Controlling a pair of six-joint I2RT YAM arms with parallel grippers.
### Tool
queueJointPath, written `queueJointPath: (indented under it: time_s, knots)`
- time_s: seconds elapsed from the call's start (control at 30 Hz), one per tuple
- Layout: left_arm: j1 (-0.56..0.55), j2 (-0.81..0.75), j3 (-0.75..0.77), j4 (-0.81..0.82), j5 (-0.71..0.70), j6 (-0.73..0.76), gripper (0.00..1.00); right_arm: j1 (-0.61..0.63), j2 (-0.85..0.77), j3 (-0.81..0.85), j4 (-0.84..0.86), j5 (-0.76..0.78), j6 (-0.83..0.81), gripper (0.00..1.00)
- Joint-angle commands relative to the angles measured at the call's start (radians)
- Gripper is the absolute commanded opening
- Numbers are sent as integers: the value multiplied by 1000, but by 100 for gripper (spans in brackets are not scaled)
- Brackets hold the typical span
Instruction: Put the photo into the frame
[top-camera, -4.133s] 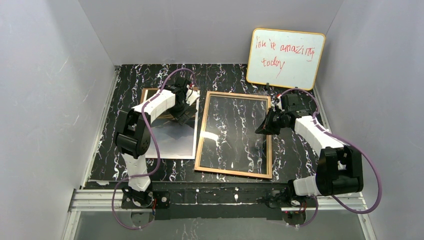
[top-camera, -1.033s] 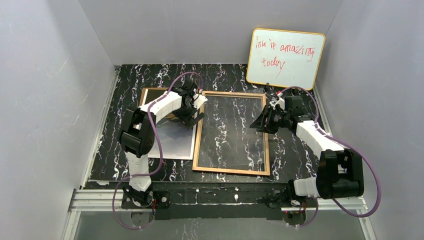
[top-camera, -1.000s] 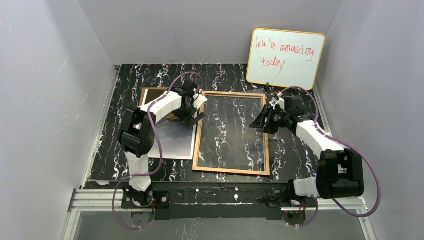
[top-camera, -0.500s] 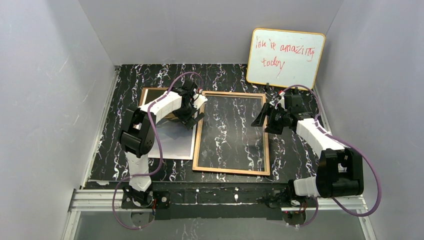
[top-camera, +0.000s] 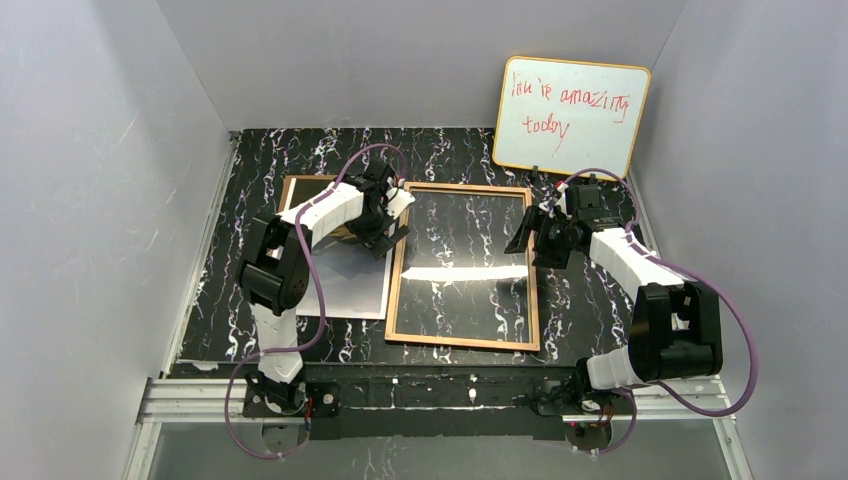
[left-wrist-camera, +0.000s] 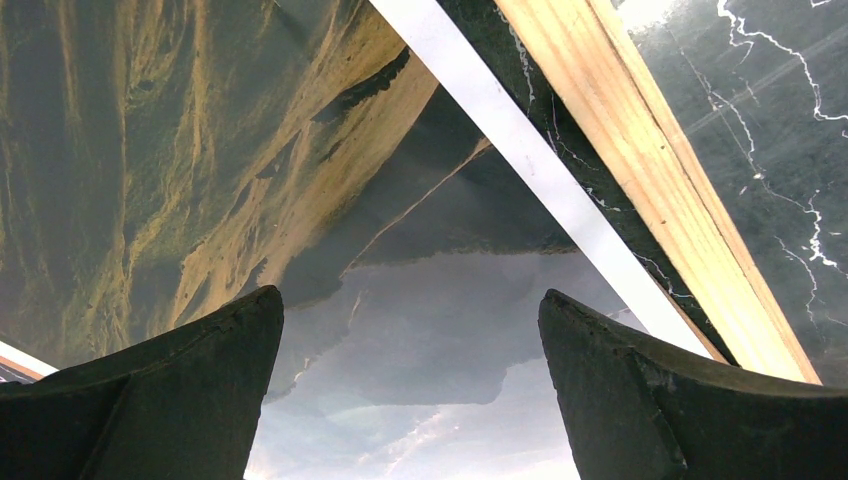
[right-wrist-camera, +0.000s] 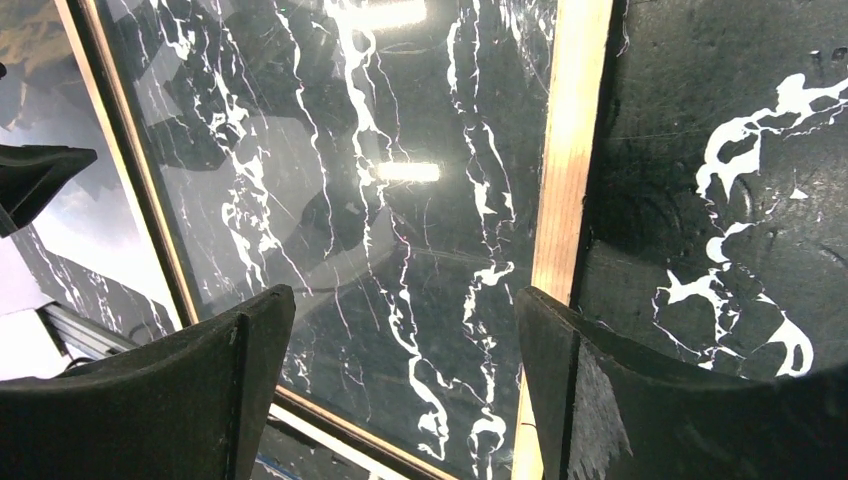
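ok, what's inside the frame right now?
Only the glass pane, with the marble table showing through. The photo lies outside, left of the frame. A bright reflection band across the pane hides a strip.

The top camera looks steeply down from above the near edge of the black white-veined marble table (top-camera: 300, 150), seeing all of it. Both wrist cameras face down close over it, sharing the tan wood-railed glass picture frame (left-wrist-camera: 650, 180).
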Motion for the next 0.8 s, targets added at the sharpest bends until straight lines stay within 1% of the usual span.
queueJointPath:
  time_s: [0.0,0.2,0.33,0.4,0.43,0.57,0.77]
  knots:
    - [-4,-22,-4,-11,1,-4,98,-2,9,43,-8,10,-14,90]
    - [-4,-28,1,-12,18,-10,98,-2,-19,61,-21,29,-1,90]
    - [-15,-12,36,-12,35,-36,98,-3,-53,70,-48,72,19,90]
    - [-29,1,58,-11,33,-43,98,-2,-77,62,-50,99,29,91]
    - [-35,9,69,-12,27,-46,98,-2,-88,55,-51,112,38,93]
    - [-52,33,107,-15,19,-53,98,-2,-135,21,-49,113,62,96]
    - [-66,73,136,-15,-1,-52,98,-3,-169,-2,-54,96,93,96]
